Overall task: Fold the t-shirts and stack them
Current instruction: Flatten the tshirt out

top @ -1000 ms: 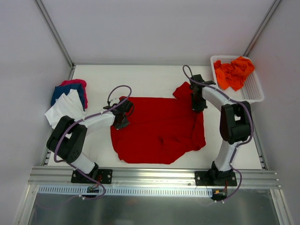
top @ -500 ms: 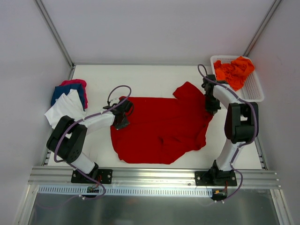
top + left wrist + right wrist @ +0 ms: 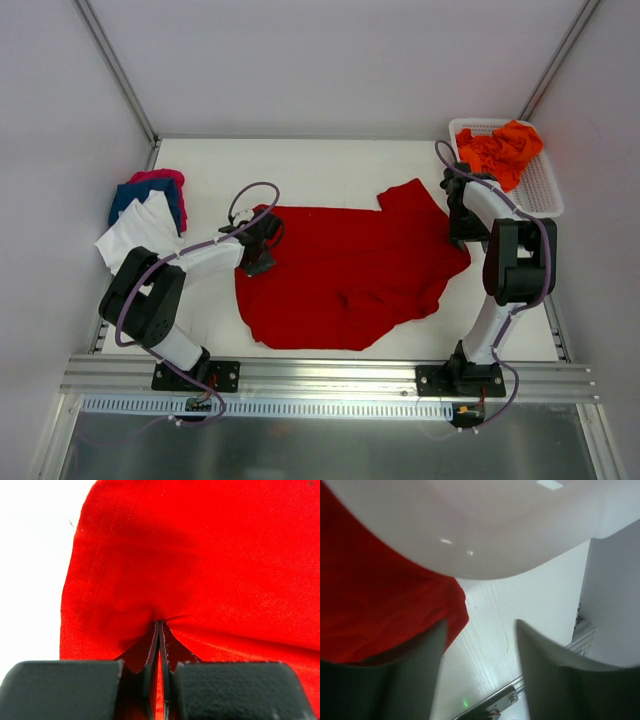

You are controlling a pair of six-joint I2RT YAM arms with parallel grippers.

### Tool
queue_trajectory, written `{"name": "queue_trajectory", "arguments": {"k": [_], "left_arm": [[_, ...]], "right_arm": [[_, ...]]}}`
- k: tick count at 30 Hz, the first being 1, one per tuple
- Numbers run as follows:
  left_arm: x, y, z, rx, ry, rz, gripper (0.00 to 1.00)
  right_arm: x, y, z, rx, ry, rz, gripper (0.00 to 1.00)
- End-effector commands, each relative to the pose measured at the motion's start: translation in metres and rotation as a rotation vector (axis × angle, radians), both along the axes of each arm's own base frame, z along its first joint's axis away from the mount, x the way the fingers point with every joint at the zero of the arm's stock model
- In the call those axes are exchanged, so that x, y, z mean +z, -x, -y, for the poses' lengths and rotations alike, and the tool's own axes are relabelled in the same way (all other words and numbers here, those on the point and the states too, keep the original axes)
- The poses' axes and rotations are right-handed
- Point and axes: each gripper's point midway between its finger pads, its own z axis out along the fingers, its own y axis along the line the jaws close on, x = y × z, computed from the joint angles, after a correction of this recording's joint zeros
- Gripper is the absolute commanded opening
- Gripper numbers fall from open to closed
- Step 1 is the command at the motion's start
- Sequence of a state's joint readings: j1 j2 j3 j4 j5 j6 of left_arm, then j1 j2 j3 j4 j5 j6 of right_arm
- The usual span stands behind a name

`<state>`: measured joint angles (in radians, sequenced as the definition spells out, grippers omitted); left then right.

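A deep red t-shirt (image 3: pixel 345 265) lies spread across the middle of the table. My left gripper (image 3: pixel 257 252) is shut on its left edge, and in the left wrist view the red cloth (image 3: pixel 200 570) is pinched between the closed fingers (image 3: pixel 160 630). My right gripper (image 3: pixel 462 232) stands open at the shirt's right corner. In the right wrist view the red cloth (image 3: pixel 380 610) lies beside the left finger, with bare table between the jaws (image 3: pixel 480 630). Orange t-shirts (image 3: pixel 498 152) fill the basket. White, blue and pink t-shirts (image 3: pixel 148 215) are stacked at the left.
The white mesh basket (image 3: pixel 540 190) sits at the back right corner, close to my right arm. A metal rail (image 3: pixel 330 378) runs along the near edge. Grey walls enclose the table on three sides.
My right gripper has carried the shirt's right corner outward to the right, spreading the sleeve, and has opened and let the cloth go. The left gripper has not moved.
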<state>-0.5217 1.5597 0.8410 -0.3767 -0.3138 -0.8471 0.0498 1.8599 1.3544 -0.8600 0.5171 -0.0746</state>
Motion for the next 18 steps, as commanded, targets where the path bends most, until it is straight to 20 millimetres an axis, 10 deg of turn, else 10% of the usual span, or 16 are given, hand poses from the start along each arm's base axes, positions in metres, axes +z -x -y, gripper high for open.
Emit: {"name": "queue_trajectory", "arguments": {"k": [1, 6, 11, 18], "left_arm": [[0.005, 0.002, -0.008, -0.014, -0.021, 0.008, 0.0], [0.043, -0.015, -0.011, -0.024, -0.024, 0.137, 0.03], [0.105, -0.043, -0.006, -0.033, -0.005, 0.31, 0.78], [0.114, -0.083, -0.011, -0.018, -0.108, 0.26, 0.89]], "right_arm": [[0.025, 0.007, 0.011, -0.023, 0.039, 0.036, 0.68], [0.074, 0.005, 0.003, -0.006, -0.016, 0.234, 0.77], [0.114, -0.015, -0.047, 0.133, -0.285, 0.444, 0.77], [0.086, -0.054, -0.095, 0.196, -0.54, 0.358, 0.76]]}}
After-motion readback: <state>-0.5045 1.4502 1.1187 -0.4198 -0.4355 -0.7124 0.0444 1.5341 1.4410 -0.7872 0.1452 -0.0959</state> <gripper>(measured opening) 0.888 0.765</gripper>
